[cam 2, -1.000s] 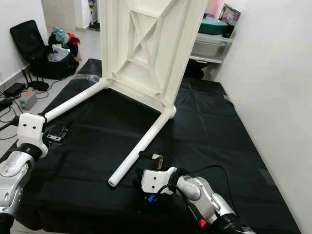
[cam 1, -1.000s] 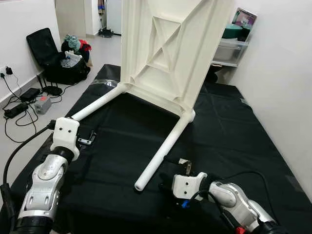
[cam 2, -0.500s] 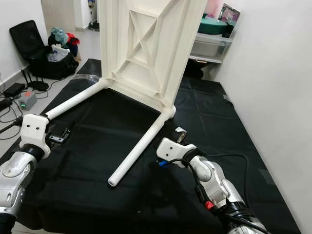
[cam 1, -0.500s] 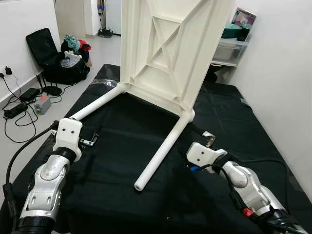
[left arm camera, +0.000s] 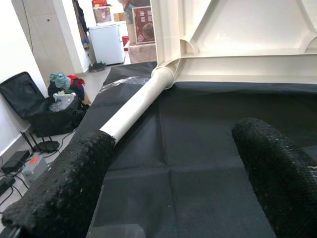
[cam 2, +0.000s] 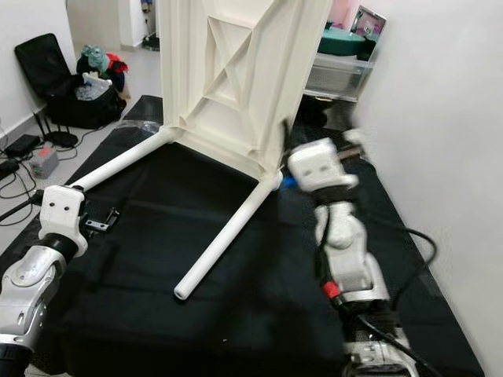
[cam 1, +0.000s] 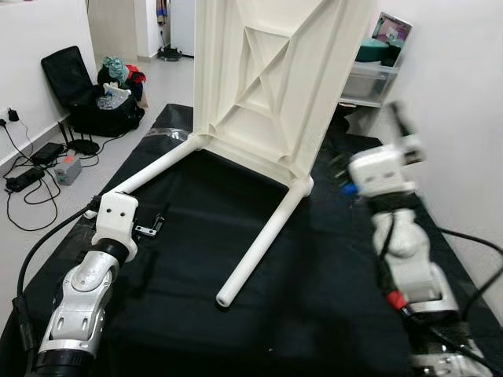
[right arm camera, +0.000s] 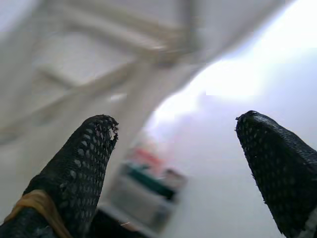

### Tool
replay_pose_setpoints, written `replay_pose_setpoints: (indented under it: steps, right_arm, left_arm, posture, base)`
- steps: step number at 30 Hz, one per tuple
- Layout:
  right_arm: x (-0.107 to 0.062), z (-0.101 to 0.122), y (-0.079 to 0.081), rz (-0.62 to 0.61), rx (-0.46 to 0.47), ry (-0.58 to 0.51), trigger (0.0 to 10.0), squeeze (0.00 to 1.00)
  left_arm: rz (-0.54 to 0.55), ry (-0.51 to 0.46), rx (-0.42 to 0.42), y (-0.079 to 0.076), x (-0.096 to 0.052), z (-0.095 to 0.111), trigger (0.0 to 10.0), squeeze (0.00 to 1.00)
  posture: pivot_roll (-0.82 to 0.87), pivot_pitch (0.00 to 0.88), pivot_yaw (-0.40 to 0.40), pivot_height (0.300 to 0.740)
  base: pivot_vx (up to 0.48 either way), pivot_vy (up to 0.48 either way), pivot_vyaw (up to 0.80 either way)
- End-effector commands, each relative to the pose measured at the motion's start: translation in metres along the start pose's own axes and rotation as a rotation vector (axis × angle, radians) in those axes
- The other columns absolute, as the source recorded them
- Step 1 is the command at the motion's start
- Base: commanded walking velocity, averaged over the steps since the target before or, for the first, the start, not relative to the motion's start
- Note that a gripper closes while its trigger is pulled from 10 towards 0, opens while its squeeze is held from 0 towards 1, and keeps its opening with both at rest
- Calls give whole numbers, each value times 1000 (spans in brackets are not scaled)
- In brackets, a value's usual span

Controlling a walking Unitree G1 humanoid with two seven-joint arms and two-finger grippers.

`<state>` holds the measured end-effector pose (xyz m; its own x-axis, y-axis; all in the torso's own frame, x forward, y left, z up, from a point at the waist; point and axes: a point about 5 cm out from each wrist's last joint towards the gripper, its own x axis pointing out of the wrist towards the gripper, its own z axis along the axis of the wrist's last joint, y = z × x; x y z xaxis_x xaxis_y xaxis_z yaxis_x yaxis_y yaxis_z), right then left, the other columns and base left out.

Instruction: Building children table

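A white children's table (cam 1: pixel 271 75) lies on its side on black cloth, its ribbed underside facing me. Two white legs are fitted and point toward me: the left leg (cam 1: pixel 157 169) and the right leg (cam 1: pixel 263 239). My left gripper (cam 1: pixel 153 226) hovers low over the cloth by the left leg's free end, fingers open and empty; in the left wrist view (left arm camera: pixel 173 136) that leg (left arm camera: pixel 136 106) runs ahead of it. My right gripper (cam 1: pixel 339 166) is raised and blurred beside the table's near corner, open (right arm camera: pixel 177 119), aimed up at the underside.
The black cloth (cam 1: pixel 189 259) covers the whole work area. An open black bag of clothes (cam 1: pixel 98 94) and cables with power bricks (cam 1: pixel 47 165) lie on the floor at the left. Storage drawers (cam 1: pixel 376 78) stand at the back right against a white wall (cam 1: pixel 464 118).
My right arm has swung up from the cloth near the right leg's free end to beside the table's near corner. My left gripper has crept slightly to the right.
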<state>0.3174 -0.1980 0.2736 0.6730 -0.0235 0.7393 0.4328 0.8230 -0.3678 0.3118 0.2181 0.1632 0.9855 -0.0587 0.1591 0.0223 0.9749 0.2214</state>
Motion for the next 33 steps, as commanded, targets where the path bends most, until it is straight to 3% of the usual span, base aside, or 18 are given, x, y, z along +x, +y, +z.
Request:
replay_pose_setpoints:
  steps: [1, 3, 8, 13, 33]
  right_arm:
    - [7, 10, -13, -94, -6, -62, 10000, 0]
    - [15, 29, -18, -125, -21, -175, 10000, 0]
    - [25, 43, -22, -130, -30, -241, 10000, 0]
    - [43, 72, -23, -129, -29, -399, 10000, 0]
    - [74, 117, -8, -78, -3, -590, 10000, 0]
  left_arm:
    - [-17, 7, -3, -6, 0, -3, 10000, 0]
    - [-20, 6, -3, -6, 2, -2, 10000, 0]
    - [-17, 4, -1, -4, 4, -2, 10000, 0]
    - [-22, 4, -6, -8, 5, -2, 10000, 0]
    - [-27, -6, -13, -11, 12, -1, 10000, 0]
  posture:
    - [91, 0, -130, 740]
    - [92, 0, -132, 740]
    - [91, 0, -131, 740]
    - [86, 0, -125, 740]
    - [78, 0, -122, 740]
  base:
    - [0, 0, 0]
    - [0, 0, 0]
    - [0, 0, 0]
    - [0, 0, 0]
    - [0, 0, 0]
